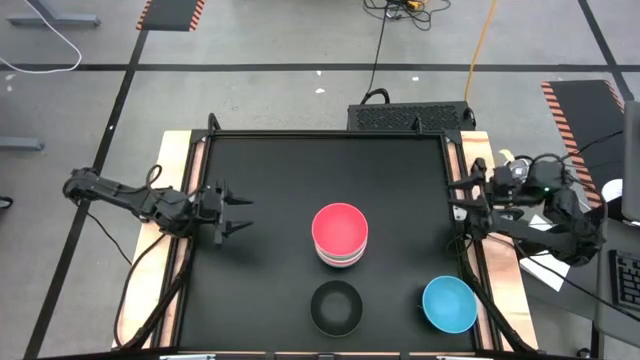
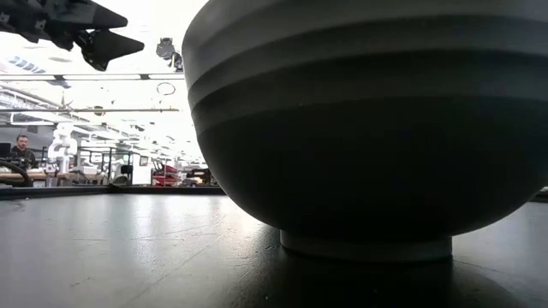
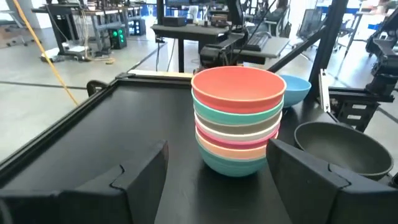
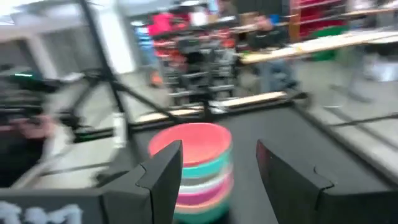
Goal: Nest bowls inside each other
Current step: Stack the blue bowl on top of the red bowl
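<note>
Bowls first: your stack (image 1: 340,236), pink-red on top, stands mid-table between both grippers, ahead of each one's fingers. Just beside it, on the side nearer the table's front edge, sits the black bowl (image 1: 336,306), and the blue bowl (image 1: 448,304) lies closer to your right gripper (image 1: 462,211). Your left gripper (image 1: 236,213) hovers at the table's left edge, fingers spread wide, holding nothing. Right gripper is moving at the right edge, likewise spread and empty.
</note>
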`<action>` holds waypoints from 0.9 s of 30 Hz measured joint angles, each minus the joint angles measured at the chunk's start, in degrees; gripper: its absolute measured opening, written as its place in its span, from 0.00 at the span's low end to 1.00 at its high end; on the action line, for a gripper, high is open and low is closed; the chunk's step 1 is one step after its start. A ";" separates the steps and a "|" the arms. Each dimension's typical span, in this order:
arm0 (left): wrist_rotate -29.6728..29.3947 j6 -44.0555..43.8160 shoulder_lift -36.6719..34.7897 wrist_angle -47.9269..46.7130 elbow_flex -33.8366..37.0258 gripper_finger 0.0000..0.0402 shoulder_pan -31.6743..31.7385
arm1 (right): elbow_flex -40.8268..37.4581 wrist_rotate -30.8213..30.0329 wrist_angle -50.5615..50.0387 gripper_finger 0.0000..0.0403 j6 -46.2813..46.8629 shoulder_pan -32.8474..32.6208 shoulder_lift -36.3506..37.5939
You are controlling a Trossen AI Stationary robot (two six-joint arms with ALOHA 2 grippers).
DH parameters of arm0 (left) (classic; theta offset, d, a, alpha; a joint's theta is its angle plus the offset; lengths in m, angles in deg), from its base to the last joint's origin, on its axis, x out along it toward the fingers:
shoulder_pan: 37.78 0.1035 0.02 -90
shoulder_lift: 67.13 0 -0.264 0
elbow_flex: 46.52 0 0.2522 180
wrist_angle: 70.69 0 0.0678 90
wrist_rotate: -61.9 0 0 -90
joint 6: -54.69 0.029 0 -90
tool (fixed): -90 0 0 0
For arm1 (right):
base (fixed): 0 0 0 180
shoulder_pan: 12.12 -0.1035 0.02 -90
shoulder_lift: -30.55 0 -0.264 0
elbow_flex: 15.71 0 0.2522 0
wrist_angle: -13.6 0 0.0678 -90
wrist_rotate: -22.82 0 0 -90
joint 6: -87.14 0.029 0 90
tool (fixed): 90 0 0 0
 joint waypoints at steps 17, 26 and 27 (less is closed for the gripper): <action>0.01 -0.93 -0.11 1.10 -0.20 0.68 0.00 | -3.29 15.73 -18.78 0.49 -4.51 0.02 -4.02; 0.01 -2.29 -0.11 1.67 -0.24 0.68 0.00 | -4.02 19.17 -33.70 0.49 2.60 0.02 -4.02; 0.01 -2.43 -0.11 1.73 -0.24 0.68 0.00 | -4.02 22.29 -32.97 0.49 4.31 0.02 -4.02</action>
